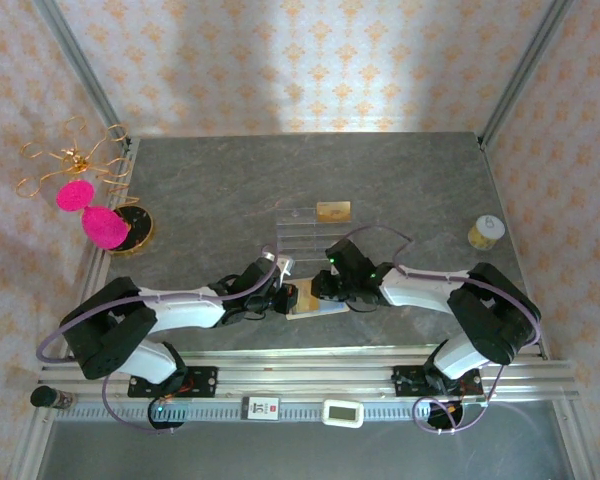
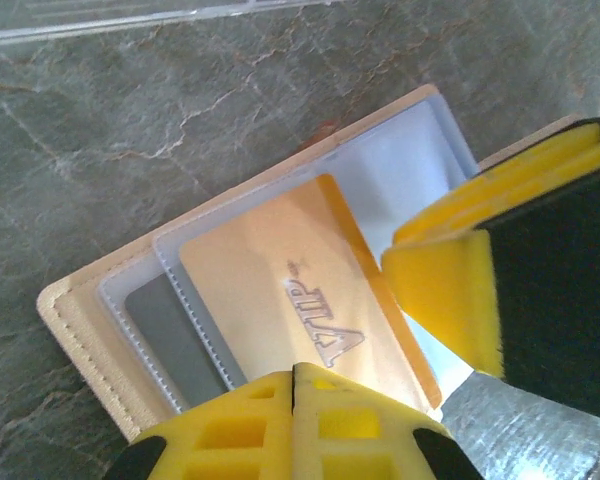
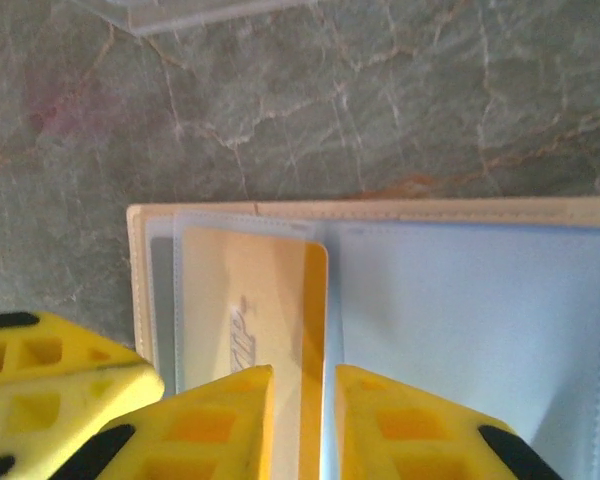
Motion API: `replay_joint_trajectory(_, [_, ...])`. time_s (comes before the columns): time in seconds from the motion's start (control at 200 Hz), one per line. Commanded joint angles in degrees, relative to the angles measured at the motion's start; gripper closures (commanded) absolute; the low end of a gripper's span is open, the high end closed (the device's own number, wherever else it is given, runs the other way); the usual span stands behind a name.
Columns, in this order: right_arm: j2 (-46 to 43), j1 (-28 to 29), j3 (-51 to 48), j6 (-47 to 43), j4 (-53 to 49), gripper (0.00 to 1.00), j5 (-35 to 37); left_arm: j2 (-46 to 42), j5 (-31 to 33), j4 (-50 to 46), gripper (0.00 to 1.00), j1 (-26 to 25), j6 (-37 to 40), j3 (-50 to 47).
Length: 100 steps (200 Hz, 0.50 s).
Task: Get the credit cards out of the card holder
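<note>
A robot test booth made to look homely: patterned wallpaper walls [image 1: 310, 60] on metal frame posts [image 1: 80, 60] enclose a grey stone-look table [image 1: 280, 180], with a mounting rail [image 1: 300, 380] along its near edge.

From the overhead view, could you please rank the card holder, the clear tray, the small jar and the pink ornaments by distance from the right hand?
1. Card holder, under the right hand.
2. Clear tray, just behind.
3. Small jar, far right.
4. Pink ornaments, far left.

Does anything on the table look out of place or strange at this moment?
Nothing looks damaged or spilled. The card holder lies open and flat, and the gold card sticks partly out of its clear sleeve, which fits the task. Another gold card rests on the acrylic tray.
</note>
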State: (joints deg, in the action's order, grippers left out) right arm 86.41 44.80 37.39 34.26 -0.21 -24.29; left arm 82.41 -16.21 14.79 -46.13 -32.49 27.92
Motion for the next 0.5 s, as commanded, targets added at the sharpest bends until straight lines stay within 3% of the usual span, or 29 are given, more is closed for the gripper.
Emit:
replay_joint_trajectory(0.0, [1.1, -0.1, -1.2, -0.2, 1.9, 0.8, -1.6, 1.1, 1.3, -0.3, 1.0, -0.1, 0.3, 0.4])
replay_joint_trajectory(0.2, [1.6, -0.1, -2.1, 0.1, 3.1, 0.86, -2.1, 2.0, 0.8, 0.1, 1.0, -0.1, 0.3, 0.4])
replay_joint_trajectory(0.34, [0.3, -0.1, -2.7, 0.7, 3.2, 1.0, -0.9, 2.2, 0.9, -0.1, 1.0, -0.2, 0.2, 0.3])
replay_joint_trajectory(0.496, [-2.5, -0.1, -3.4, 2.0, 0.3, 1.0, 4.0, 1.0, 1.4, -0.2, 1.0, 0.0, 0.1, -0.4])
